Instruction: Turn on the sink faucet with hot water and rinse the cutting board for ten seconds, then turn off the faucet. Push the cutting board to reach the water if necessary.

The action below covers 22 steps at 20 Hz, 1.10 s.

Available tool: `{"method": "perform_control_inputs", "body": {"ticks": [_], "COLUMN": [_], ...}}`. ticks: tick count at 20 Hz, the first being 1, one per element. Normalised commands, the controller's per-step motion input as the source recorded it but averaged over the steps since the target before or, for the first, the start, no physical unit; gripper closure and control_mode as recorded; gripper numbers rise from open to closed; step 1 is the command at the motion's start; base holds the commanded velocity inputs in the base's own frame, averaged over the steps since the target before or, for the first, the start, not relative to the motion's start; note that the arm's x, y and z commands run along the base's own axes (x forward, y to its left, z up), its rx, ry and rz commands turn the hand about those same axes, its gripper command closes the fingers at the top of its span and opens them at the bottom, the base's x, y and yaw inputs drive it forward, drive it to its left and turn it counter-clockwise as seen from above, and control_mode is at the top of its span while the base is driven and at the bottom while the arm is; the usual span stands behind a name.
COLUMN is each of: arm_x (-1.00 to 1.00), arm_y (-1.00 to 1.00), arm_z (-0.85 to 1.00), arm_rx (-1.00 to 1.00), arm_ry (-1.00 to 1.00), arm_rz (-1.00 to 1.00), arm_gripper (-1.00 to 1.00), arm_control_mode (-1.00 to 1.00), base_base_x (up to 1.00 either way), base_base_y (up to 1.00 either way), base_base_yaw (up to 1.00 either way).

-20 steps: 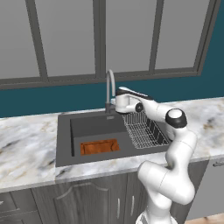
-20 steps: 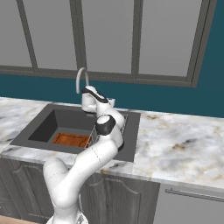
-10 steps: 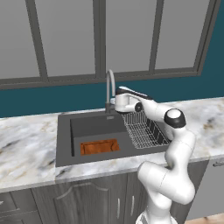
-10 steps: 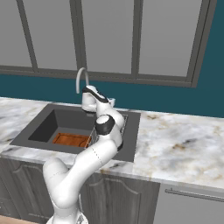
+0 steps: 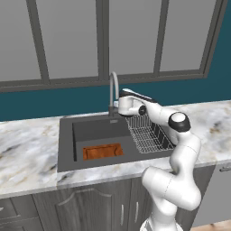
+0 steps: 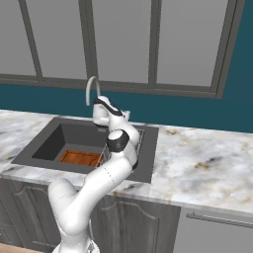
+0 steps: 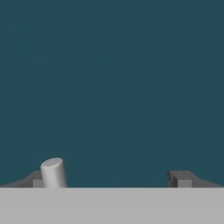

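Hand view, fingers [image 7: 183, 178] wide apart, holding nothing

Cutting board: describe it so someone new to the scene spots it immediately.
Find the dark grey sink set in the marble counter below the windows. The cutting board lies flat on the basin floor at the front, left of the wire dish rack. It is the flat orange-brown wooden rectangle.

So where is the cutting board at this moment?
The cutting board lies flat on the floor of the sink, near its front wall, left of the wire dish rack and forward of the sink faucet.
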Motion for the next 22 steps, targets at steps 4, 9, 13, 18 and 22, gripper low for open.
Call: {"method": "perform_control_inputs", "body": {"ticks": [4, 9, 13, 18, 22], "arm_x": [0.05, 0.08, 0.00, 0.00, 0.00], "arm_y": [0.00, 0.00, 0.01, 0.00, 0.00], "arm_z": [0.00, 0.00, 0.00, 0.00, 0.00], "arm_rx": [0.00, 0.00, 0.00, 0.00, 0.00], "arm_ry": [0.00, 0.00, 0.00, 0.00, 0.00], "arm_rz": [0.00, 0.00, -0.01, 0.00, 0.00], "arm_gripper": [-1.00, -1.00, -1.00, 1.00, 1.00], "arm_control_mode": [-1.00, -1.00, -1.00, -1.00, -1.00], "base_base_x": [0.00, 0.00, 0.00, 0.00, 0.00], "base_base_y": [0.00, 0.00, 0.00, 0.00, 0.00], "base_base_yaw": [0.00, 0.00, 0.00, 0.00, 0.00]}}
